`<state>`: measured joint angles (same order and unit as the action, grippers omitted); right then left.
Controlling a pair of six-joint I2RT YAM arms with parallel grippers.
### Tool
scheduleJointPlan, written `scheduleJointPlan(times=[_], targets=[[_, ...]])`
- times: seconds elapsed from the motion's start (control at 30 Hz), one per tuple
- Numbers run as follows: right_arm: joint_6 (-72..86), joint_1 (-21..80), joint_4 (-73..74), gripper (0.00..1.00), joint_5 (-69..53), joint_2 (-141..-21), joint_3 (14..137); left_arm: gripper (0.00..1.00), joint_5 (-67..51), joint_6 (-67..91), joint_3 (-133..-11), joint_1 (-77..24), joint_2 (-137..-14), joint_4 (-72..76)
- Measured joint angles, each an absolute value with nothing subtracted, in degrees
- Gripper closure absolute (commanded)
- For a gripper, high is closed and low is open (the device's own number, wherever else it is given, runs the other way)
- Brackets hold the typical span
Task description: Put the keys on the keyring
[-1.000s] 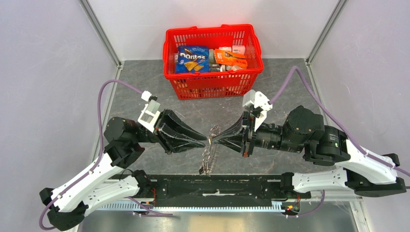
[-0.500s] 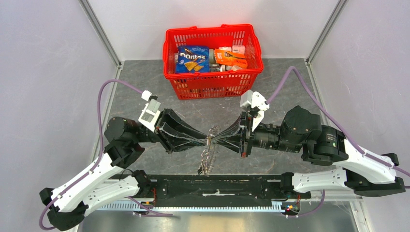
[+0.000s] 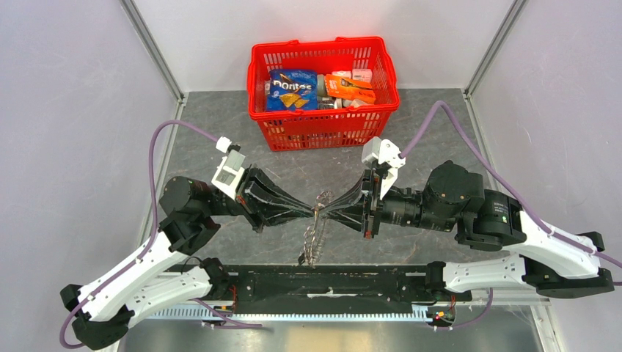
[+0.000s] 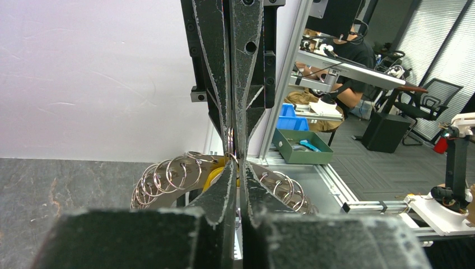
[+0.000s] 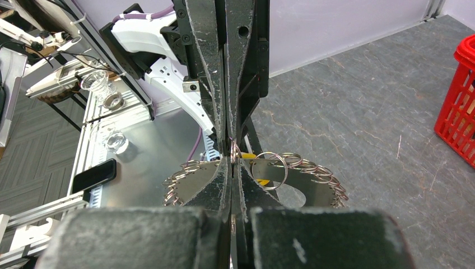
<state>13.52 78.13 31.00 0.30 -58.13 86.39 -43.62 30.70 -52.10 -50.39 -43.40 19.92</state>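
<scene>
The keyring point(image 3: 314, 238), a flat metal ring edged with many small split rings, hangs on edge below both grippers at mid table. My left gripper point(image 3: 315, 213) and right gripper point(image 3: 327, 213) meet tip to tip above it. In the left wrist view the left gripper point(image 4: 236, 163) is shut on a small split ring at the top of the keyring point(image 4: 168, 175). In the right wrist view the right gripper point(image 5: 232, 161) is shut on the same spot of the keyring point(image 5: 319, 180). A yellow key head point(image 4: 215, 177) shows behind the fingers, also in the right wrist view point(image 5: 261, 181). The dark key is hidden.
A red basket point(image 3: 323, 44) of snack packs stands at the back of the table; its corner shows in the right wrist view point(image 5: 462, 106). A black rail point(image 3: 323, 282) runs along the near edge between the arm bases.
My right gripper and left gripper have barely moved, and the two sets of tips still meet over the keyring. The keyring hangs in much the same place.
</scene>
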Motion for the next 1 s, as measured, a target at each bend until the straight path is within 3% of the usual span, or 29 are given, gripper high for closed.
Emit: scheduleJointPlan(times=[1.0], targets=[[13.5, 78.1, 27.7, 1.0, 0.3, -57.6, 84.8, 0.98, -44.1, 30.5, -52.1, -50.4, -43.7, 20.4]])
